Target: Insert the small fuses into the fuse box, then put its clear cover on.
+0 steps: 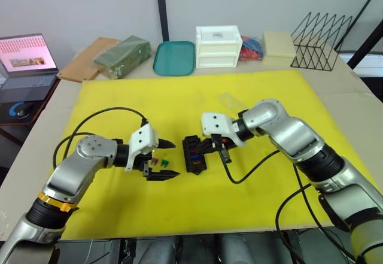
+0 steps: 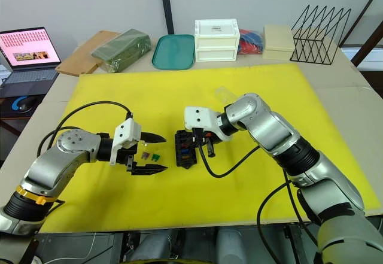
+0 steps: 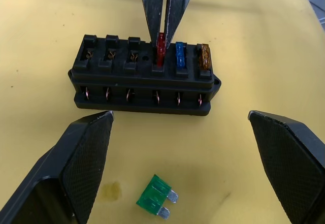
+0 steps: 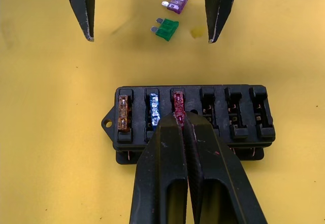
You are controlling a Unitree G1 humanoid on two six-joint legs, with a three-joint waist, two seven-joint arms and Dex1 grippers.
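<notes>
The black fuse box (image 1: 192,154) lies mid-mat between my grippers. My right gripper (image 4: 183,125) is shut on a red fuse (image 3: 161,51) that stands in the third slot of one row. Beside it a blue fuse (image 3: 180,56) and a tan fuse (image 3: 204,56) are seated. My left gripper (image 1: 172,159) stands open just left of the box, its fingers either side of a green fuse (image 4: 166,29) and a purple fuse (image 4: 176,3) lying loose on the mat. The clear cover (image 1: 232,101) lies on the mat behind my right arm.
Along the back edge of the yellow mat (image 1: 179,96) stand a teal tray (image 1: 174,57), a white drawer box (image 1: 218,46), a beige box (image 1: 279,45) and a wire rack (image 1: 320,33). A green block (image 1: 122,54) and a laptop (image 1: 27,60) sit at the far left.
</notes>
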